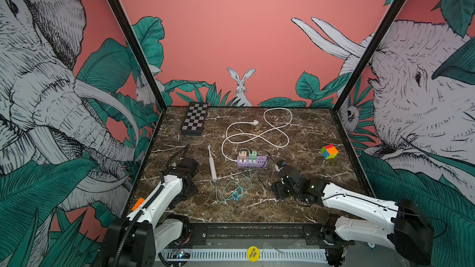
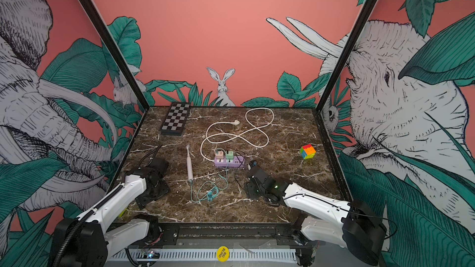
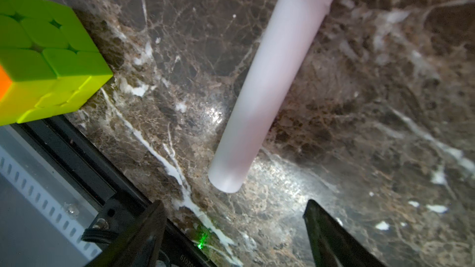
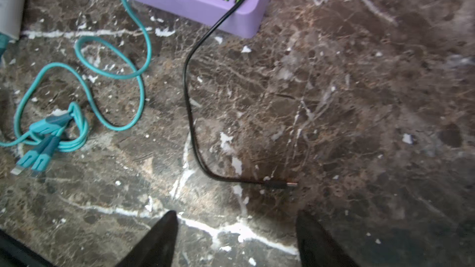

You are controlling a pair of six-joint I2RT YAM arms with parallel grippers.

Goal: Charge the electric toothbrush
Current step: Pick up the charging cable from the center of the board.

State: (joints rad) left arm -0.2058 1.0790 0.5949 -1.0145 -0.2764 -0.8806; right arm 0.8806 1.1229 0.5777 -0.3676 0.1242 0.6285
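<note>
The white electric toothbrush (image 1: 212, 166) lies flat on the marble, brush head pointing away from me. A teal cable (image 1: 236, 193) runs from the purple power strip (image 1: 252, 162) and one lead meets the handle's near end. In the left wrist view, a pale handle (image 3: 270, 80) lies beyond my open left gripper (image 3: 235, 201), its blunt end bare. My right gripper (image 4: 237, 213) is open over bare marble by the strip's right end. A black cable (image 4: 189, 93) plugged into the strip ends in a loose connector (image 4: 290, 184) just ahead of it.
A white cord (image 1: 257, 130) loops behind the strip. A folded chessboard (image 1: 194, 122) sits at the back left and a colour cube (image 1: 329, 151) at the right. The left wrist view shows a green cube face (image 3: 48, 55) near the table's front rail (image 3: 77, 155).
</note>
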